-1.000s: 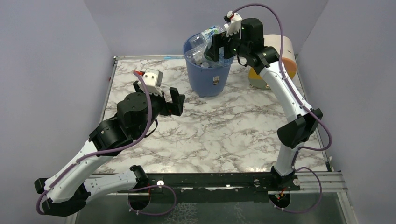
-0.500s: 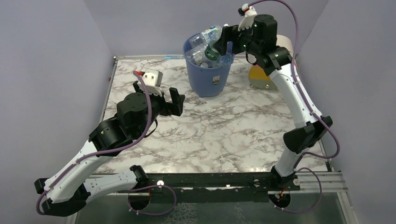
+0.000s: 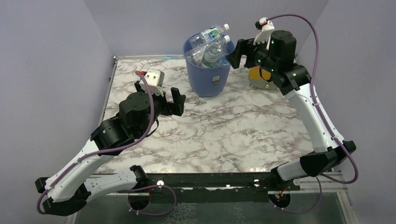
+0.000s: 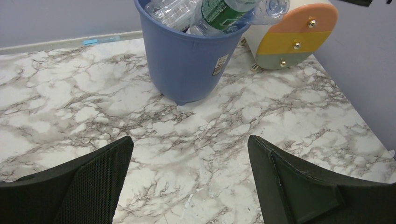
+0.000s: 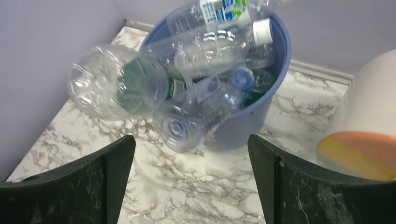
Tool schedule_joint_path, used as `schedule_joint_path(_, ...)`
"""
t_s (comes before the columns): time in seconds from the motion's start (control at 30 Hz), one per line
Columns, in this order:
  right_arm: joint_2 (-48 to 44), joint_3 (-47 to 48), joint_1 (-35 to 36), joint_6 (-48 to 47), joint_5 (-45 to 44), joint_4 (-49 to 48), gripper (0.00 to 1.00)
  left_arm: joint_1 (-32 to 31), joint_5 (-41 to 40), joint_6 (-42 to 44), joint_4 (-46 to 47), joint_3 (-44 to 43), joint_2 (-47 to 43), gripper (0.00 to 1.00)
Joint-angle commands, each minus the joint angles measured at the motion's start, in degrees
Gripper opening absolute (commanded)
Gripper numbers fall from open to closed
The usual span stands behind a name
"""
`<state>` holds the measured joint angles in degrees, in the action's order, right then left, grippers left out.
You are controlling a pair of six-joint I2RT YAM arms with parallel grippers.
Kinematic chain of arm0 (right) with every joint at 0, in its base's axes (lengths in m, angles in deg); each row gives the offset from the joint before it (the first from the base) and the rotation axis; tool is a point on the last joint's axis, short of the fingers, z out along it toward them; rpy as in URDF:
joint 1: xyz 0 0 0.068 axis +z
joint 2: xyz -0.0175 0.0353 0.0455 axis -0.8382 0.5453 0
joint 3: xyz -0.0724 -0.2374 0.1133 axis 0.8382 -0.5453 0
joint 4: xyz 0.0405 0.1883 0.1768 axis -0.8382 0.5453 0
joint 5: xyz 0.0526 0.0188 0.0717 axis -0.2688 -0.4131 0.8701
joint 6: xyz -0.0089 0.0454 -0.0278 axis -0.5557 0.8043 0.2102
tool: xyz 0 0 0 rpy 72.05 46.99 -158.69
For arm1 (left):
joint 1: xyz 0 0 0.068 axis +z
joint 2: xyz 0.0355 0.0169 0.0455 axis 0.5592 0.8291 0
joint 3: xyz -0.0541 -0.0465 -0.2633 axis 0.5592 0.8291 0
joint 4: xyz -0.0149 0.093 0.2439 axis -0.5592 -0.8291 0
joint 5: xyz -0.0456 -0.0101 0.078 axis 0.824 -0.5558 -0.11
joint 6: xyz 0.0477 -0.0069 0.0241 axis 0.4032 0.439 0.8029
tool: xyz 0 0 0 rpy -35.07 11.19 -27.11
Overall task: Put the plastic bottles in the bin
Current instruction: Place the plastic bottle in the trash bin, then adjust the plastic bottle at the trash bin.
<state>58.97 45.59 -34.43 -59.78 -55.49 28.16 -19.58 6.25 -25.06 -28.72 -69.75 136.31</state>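
The blue bin stands at the back of the marble table, heaped with clear plastic bottles that stick out above its rim. In the right wrist view a green-labelled bottle and another bottle lean out over the bin's near rim. My right gripper hovers open just right of the bin, nothing between its fingers. My left gripper stands open over the table, left of and in front of the bin, empty.
A cream drum lies on its side right of the bin, its orange, yellow and grey end face turned toward the table; it is partly hidden behind my right arm. Grey walls close in the table at the back and sides.
My right gripper has drawn back to the right, off the bin's top, leaving the green-labelled bottle on the heap. The left arm has barely moved.
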Motion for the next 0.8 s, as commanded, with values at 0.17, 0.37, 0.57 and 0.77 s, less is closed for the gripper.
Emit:
schedule_joint_path(0.17,-4.89,-10.89,0.02,2.82,8.17,-2.35,0.9,0.23,0.4,-0.19,3.45,0.91,3.03,0.99)
schedule_joint_path(0.37,-6.44,-13.6,0.04,3.17,8.09,-3.03,0.87,0.21,1.3,-0.41,4.71,1.7,4.65,0.99)
schedule_joint_path(0.57,-4.15,-14.16,0.05,4.02,6.46,-5.9,0.83,0.22,1.56,-0.62,6.35,3.11,5.24,0.99)
schedule_joint_path(0.77,0.93,-12.32,0.02,5.83,3.56,-10.2,0.79,0.23,1.04,-0.43,8.45,5.02,6.32,0.99)
